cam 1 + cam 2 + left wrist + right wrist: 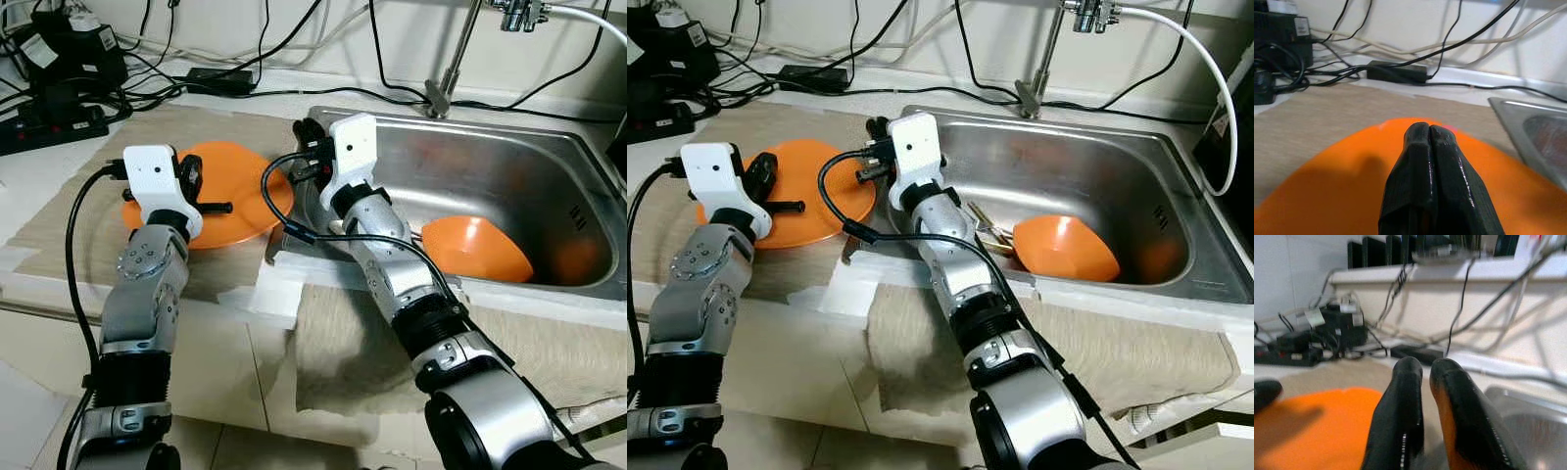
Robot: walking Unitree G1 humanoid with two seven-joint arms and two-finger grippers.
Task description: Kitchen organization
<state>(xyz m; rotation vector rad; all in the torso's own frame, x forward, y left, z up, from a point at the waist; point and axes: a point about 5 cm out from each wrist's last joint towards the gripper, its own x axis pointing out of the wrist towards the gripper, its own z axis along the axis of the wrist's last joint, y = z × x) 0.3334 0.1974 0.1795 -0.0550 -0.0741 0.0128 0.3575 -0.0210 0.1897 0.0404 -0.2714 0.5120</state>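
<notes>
Left claw: the left claw [1429, 134] has its two black fingers pressed flat together with nothing between them, and it hovers low over the orange plate [235, 186].
Right claw: the right claw [1425, 369] sits at the far left corner of the sink, between plate and basin; its fingers [1405, 382] are nearly together with a thin gap, and I see nothing gripped.
Towel: a beige towel [1117, 357] hangs over the table's near edge, in front of the sink.
Orange plate: it lies flat on a tan mat [59, 220] on the table, just left of the sink, and its right edge reaches toward the sink rim.
Orange bowl: the orange bowl [480, 250] rests tilted inside the steel sink [549, 166], against the near wall.
Utensils: a few thin sticks, perhaps chopsticks [988, 233], lie in the sink touching the bowl's left side.
Faucet: the faucet [446, 69] rises from the sink's far rim.
Far clutter: a power strip [54, 122], an adapter and black cables crowd the back of the table by the wall.
Progress: I judge it early or midway; the plate is out on the table, while bowl and sticks are still in the sink.
View differences: head views show the bowl and sticks; the left wrist view shows how tightly that claw is shut.
</notes>
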